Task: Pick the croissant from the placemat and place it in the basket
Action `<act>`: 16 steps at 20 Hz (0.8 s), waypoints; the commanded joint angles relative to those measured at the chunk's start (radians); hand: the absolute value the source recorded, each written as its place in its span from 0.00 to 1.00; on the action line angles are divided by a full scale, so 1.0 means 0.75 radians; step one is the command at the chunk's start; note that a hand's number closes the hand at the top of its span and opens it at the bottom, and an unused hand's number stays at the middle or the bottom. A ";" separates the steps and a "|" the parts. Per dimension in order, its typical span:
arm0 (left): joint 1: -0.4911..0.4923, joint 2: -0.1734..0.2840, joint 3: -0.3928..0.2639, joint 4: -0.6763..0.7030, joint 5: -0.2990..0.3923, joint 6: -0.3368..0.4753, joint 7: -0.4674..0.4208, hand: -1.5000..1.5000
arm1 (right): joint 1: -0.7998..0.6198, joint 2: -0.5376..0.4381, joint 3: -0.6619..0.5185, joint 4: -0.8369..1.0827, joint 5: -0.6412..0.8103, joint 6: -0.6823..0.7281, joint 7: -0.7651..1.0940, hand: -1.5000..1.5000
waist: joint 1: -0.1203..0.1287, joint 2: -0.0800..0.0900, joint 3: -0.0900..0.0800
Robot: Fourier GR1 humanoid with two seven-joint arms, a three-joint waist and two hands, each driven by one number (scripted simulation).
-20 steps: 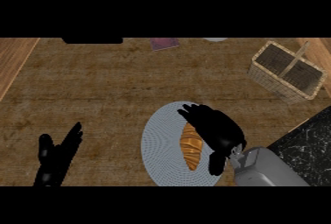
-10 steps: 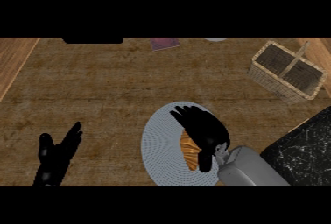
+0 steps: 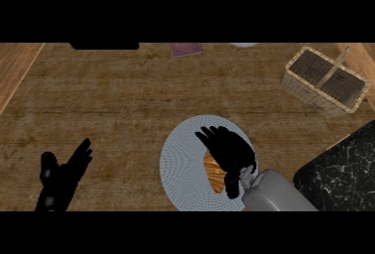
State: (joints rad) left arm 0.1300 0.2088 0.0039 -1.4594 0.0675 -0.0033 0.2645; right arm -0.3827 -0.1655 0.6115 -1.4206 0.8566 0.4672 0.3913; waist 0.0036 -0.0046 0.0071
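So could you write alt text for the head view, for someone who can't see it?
Seen from above, the right robot hand covers a croissant lying on a round pale placemat on a wooden counter. A wicker basket stands at the upper right, and the left robot hand rests open at the lower left.

From my station I counted one croissant (image 3: 215, 174), one round placemat (image 3: 183, 158) and one wicker basket (image 3: 324, 80) on the single wooden table (image 3: 124, 99). I saw two hands: the left hand (image 3: 62, 174) and the right hand (image 3: 228, 149). I also counted one pink item (image 3: 187, 49) and one dark item (image 3: 104, 45) along the far edge.
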 commanded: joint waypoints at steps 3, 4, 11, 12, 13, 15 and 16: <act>-0.036 0.023 0.064 0.177 -0.001 -0.053 -0.066 0.50 | 0.056 0.010 -0.021 0.079 0.081 -0.075 -0.108 0.00 | -0.003 0.007 -0.010; 0.003 0.036 0.052 0.045 0.018 -0.072 0.027 0.50 | -0.029 0.100 -0.033 0.156 0.095 -0.047 -0.080 0.00 | 0.004 0.006 -0.009; 0.029 -0.017 0.034 0.078 -0.011 -0.065 -0.005 0.50 | -0.049 0.140 -0.101 0.224 0.156 -0.079 -0.100 0.00 | 0.002 0.006 -0.010; -0.018 -0.085 -0.005 0.123 -0.081 0.023 -0.027 0.50 | 0.038 0.077 -0.062 0.192 0.178 -0.116 -0.168 1.00 | -0.004 0.006 -0.010; 0.032 -0.030 0.017 0.035 -0.045 -0.028 0.021 0.50 | 0.009 0.029 -0.068 0.291 0.193 -0.181 -0.297 1.00 | 0.003 0.007 -0.009; 0.067 -0.055 -0.009 0.022 -0.064 -0.023 -0.013 0.50 | 0.053 0.064 0.027 0.182 0.264 -0.201 -0.254 1.00 | 0.000 0.005 -0.009; 0.018 -0.052 0.016 0.059 -0.055 -0.019 -0.007 0.50 | -0.052 0.077 -0.011 0.231 0.269 -0.140 -0.254 1.00 | 0.002 0.006 -0.010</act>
State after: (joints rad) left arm 0.1293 0.1860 0.0249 -1.4480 0.0387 -0.0229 0.2385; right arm -0.3943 -0.1116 0.5810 -1.2605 1.0110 0.3624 0.2283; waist 0.0041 -0.0075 0.0066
